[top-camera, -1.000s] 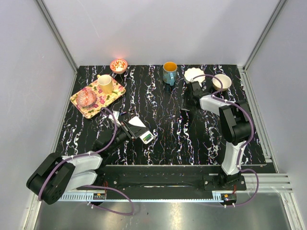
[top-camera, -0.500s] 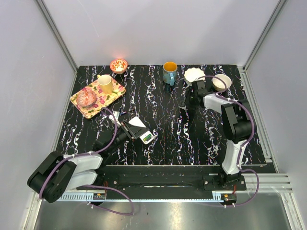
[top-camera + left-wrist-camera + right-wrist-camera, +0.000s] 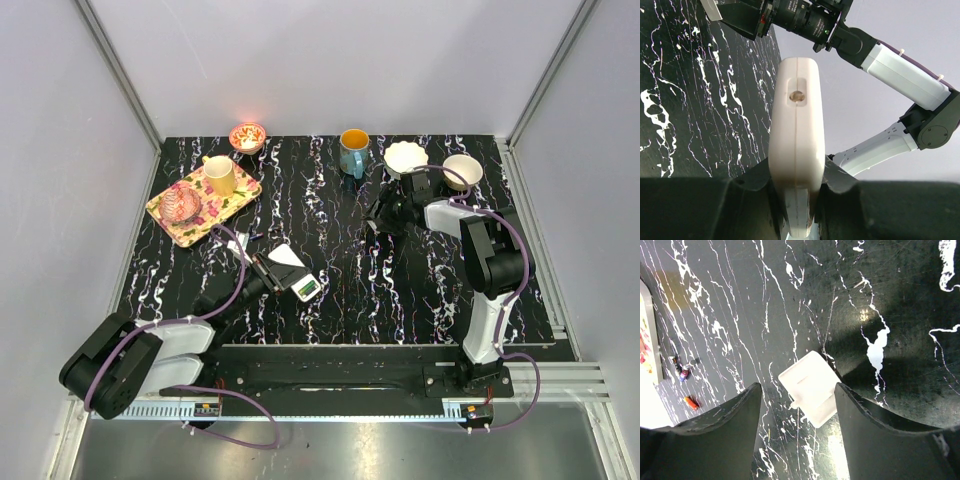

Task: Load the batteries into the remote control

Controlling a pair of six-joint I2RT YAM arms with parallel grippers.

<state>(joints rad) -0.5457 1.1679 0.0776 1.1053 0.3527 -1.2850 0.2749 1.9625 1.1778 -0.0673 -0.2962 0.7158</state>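
My left gripper (image 3: 270,272) is shut on the white remote control (image 3: 300,280) and holds it on edge just above the table. In the left wrist view the remote (image 3: 796,120) stands edge-on between the fingers (image 3: 752,177). My right gripper (image 3: 383,214) is open, low over the table's middle. Its fingers (image 3: 725,425) straddle a small flat white square piece (image 3: 810,387) lying on the table, without touching it. A reddish battery (image 3: 691,401) and a second small cylinder (image 3: 682,373), colour unclear, lie on the table beside the tray.
A flowered tray (image 3: 178,225) with a yellow cup (image 3: 220,176) and a pink glass dish (image 3: 182,204) sits at the back left. A small glowing bowl (image 3: 247,135), a blue mug (image 3: 353,151) and two white bowls (image 3: 405,156) (image 3: 463,171) line the back.
My right gripper has shifted slightly to the left and still hangs over the white square piece. The left gripper and the remote have stayed put.
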